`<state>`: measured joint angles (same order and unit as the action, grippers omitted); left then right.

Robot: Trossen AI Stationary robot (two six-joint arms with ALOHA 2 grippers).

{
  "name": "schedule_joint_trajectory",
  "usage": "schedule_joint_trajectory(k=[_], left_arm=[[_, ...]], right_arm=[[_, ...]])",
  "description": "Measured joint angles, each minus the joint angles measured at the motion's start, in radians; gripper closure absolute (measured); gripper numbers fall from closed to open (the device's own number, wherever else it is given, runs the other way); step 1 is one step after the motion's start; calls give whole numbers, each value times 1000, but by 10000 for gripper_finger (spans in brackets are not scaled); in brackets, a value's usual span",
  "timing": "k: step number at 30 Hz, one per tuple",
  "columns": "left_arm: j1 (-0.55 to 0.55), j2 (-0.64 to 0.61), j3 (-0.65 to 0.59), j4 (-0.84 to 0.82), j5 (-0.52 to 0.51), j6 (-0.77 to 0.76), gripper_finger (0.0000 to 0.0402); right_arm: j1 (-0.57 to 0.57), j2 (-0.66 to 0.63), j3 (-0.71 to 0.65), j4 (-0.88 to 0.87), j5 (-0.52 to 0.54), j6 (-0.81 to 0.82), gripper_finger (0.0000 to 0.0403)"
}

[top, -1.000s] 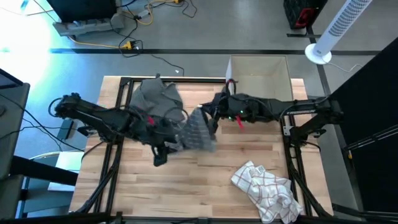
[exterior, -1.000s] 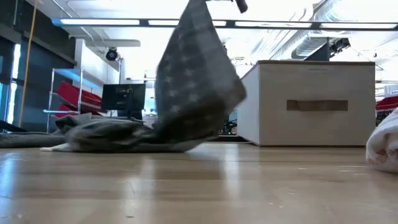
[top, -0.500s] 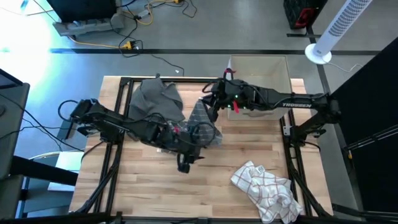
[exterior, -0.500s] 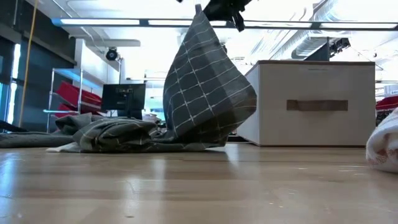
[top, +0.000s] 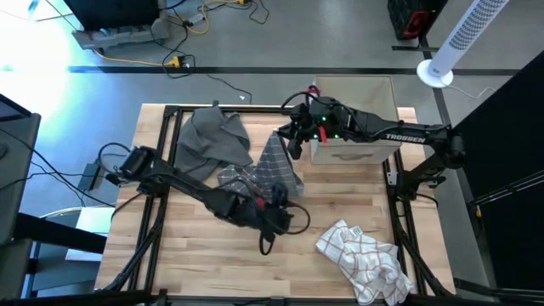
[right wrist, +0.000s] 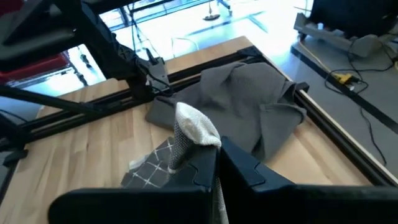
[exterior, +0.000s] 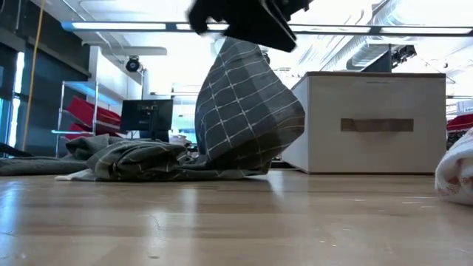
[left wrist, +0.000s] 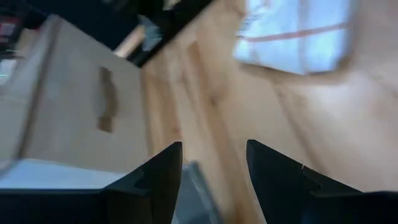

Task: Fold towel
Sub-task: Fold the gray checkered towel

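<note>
"TROSSEN"-marked right gripper [top: 293, 140] pinches grey checked towel [top: 274, 166]; left gripper [left wrist: 214, 168] gapes.

Checked cloth towel [top: 276, 163] on smooth wooden table [top: 340, 204].

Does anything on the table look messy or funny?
Yes. The grey checked towel hangs in a peak, its corner pinched in the right gripper, its lower part bunched on the table. A plain grey cloth lies rumpled behind it, and a white checked towel sits crumpled near the front edge.
</note>
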<state>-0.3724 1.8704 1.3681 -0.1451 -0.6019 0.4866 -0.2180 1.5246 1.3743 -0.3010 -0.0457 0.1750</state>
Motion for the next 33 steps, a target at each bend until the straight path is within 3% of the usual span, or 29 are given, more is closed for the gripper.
schedule_joint_trajectory(k=[3, 8, 16, 21, 26, 30, 33], left_arm=[[5, 36, 0, 92, -36, 26, 230], [44, 94, 0, 165, 66, 76, 230], [97, 133, 0, 125, 85, 179, 230], [139, 133, 0, 76, 110, 179, 230], [166, 140, 0, -2, 203, 90, 230], [173, 139, 0, -49, 190, 71, 232], [182, 139, 0, -104, 124, 6, 253]], right_arm=[[0, 0, 0, -17, -4, 0, 403], [0, 0, 0, -34, -18, 0, 403], [0, 0, 0, -40, -27, 0, 403], [0, 0, 0, -39, -31, 0, 403], [0, 0, 0, -39, -31, 0, 403], [1, 0, 0, -39, -31, 0, 403], [0, 0, 0, -39, -30, 0, 403]])
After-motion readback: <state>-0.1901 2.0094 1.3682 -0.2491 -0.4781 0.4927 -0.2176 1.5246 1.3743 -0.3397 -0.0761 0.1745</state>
